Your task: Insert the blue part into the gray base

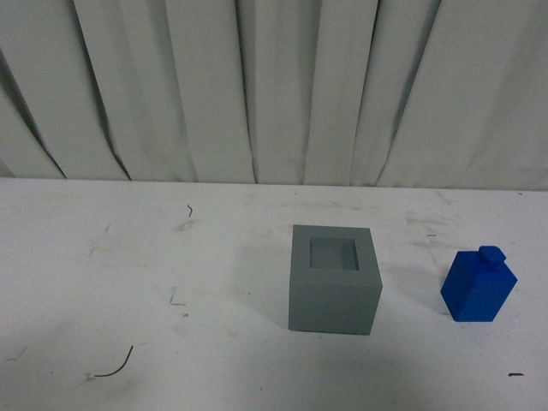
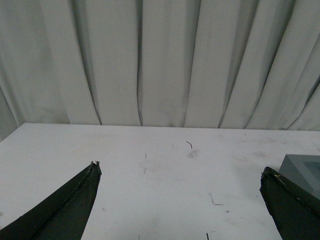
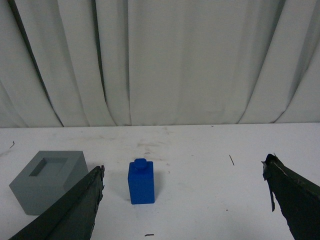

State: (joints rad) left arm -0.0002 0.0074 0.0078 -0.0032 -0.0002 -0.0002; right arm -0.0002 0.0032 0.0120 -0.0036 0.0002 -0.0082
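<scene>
Gray base sits approx mid-bench, upright, square recess facing up. Blue part stands w/ stud on top near the bench's right edge, well apart from the base, turned at an angle to it. Left gripper: fingers wide apart over bare bench, base corner showing by one finger. Right gripper: fingers spread too, blue part ahead btw them, not touching. White curtain hangs along far edge
</scene>
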